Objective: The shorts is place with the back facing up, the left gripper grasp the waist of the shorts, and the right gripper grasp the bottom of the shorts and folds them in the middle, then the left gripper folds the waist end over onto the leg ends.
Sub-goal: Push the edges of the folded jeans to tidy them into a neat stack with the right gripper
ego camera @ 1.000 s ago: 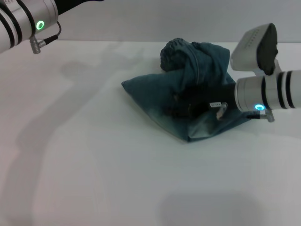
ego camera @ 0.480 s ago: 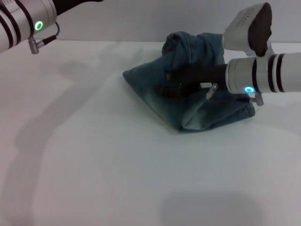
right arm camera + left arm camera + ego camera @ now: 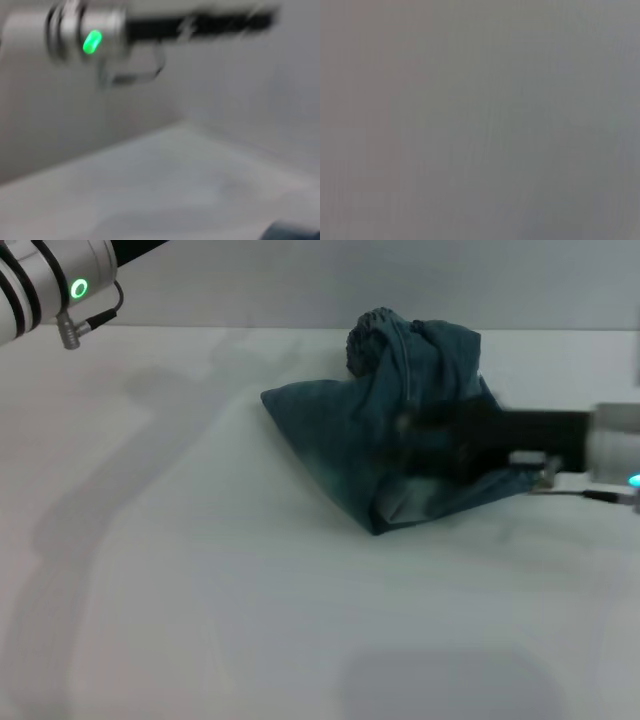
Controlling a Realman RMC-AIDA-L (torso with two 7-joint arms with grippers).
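A: What lies nearest on the white surface?

B: Bare tabletop. Beyond it, right of centre, the denim shorts sit in a crumpled heap, with a pale bleached patch along the near edge.

A: And the robot's right hand?

B: It reaches in from the right, level over the heap, a dark smear against the cloth. Whether its fingers are spread, closed or holding denim cannot be told. The blue ring glows at the far right edge.

A: Farther back?

B: The puckered waist stands bunched at the heap's far top. The left hand is raised at the far left, well apart from the shorts; its fingers cannot be made out.
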